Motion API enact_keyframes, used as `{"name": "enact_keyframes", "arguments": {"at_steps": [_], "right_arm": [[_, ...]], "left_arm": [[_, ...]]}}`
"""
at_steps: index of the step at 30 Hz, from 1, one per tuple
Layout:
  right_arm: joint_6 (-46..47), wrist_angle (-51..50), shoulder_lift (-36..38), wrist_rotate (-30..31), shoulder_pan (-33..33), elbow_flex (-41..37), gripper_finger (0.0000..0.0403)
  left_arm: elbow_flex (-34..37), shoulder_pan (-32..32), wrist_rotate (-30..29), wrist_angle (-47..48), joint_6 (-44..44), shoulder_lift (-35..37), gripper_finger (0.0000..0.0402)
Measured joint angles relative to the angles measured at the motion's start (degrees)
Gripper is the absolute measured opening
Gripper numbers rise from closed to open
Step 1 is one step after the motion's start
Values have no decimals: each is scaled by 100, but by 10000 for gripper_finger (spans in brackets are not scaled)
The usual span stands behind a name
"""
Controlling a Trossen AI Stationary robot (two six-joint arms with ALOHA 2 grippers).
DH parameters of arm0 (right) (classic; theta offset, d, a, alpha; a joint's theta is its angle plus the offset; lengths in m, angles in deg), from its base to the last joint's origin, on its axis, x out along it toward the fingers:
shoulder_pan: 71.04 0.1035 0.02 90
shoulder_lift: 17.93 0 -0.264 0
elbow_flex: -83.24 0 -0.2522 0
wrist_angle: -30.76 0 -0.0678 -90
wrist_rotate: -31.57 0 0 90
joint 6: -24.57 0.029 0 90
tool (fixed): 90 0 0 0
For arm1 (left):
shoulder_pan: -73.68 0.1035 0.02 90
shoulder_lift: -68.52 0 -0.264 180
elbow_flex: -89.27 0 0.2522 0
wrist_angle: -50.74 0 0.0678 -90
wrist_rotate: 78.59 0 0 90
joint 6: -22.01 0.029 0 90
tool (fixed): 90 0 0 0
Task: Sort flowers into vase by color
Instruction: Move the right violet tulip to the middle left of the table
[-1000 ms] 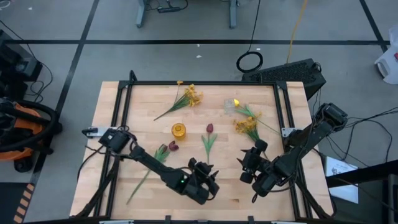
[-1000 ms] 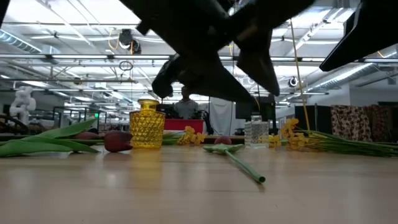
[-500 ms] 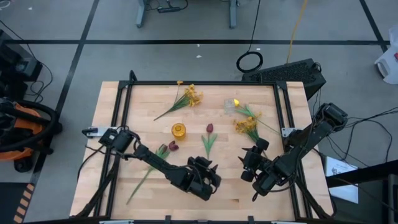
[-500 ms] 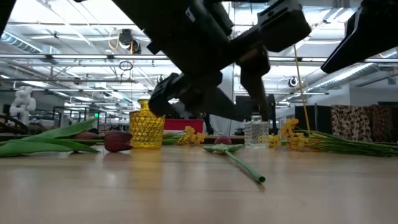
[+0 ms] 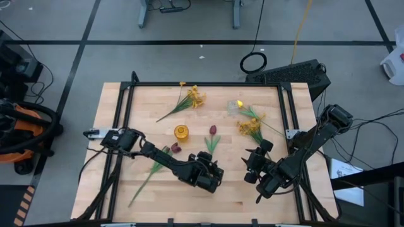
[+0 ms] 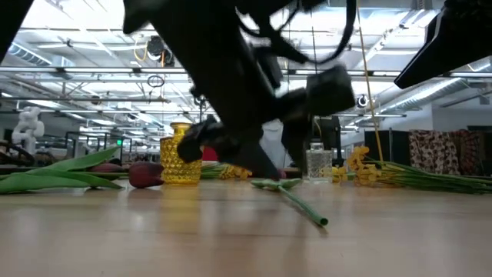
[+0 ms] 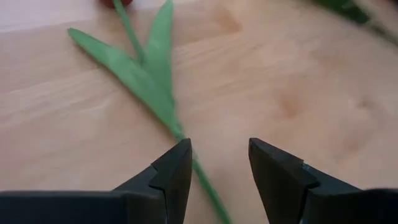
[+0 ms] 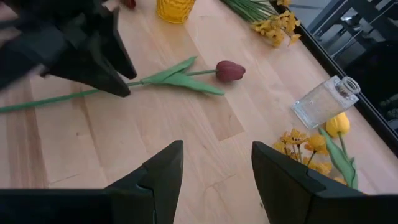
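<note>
A dark red tulip (image 5: 213,130) lies mid-table, its green stem (image 7: 200,177) running toward the near edge. My left gripper (image 5: 210,169) hangs open low over that stem's near end, one finger on each side of it (image 7: 217,163), apart from it as far as I can see. A second red tulip (image 5: 175,147) lies to its left. The yellow vase (image 5: 181,132) and the clear vase (image 5: 234,107) stand upright, a yellow tulip (image 5: 240,103) beside the clear one. Sprays of small yellow blossoms (image 5: 194,96) (image 5: 250,128) lie on the table. My right gripper (image 5: 253,168) waits open near the right side.
A black metal frame (image 5: 123,107) rims the wooden table. The right arm (image 5: 303,148) reaches in from the right edge. Bare wood (image 5: 233,195) lies along the near edge between the two grippers.
My left gripper has gone toward the far edge and down, onto the near end of the middle red tulip's stem, and has rolled about its own pointing line. The flowers lie as before.
</note>
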Motion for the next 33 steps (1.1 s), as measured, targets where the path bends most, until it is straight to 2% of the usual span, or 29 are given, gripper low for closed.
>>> {"name": "enact_keyframes", "arguments": {"at_steps": [5,8,16,24,33], "right_arm": [[0,7,0,34,-2,0,183],[0,5,0,35,-2,0,183],[32,7,0,124,-2,-2,183],[44,18,0,133,-1,-4,183],[74,20,0,126,96,-7,183]], "left_arm": [[0,50,55,-49,-77,-217,166],[-15,67,24,-61,-98,-291,151],[-4,75,-57,-25,85,-317,14],[-2,84,31,65,90,-251,4],[15,-183,-66,1044,59,415,1]]}}
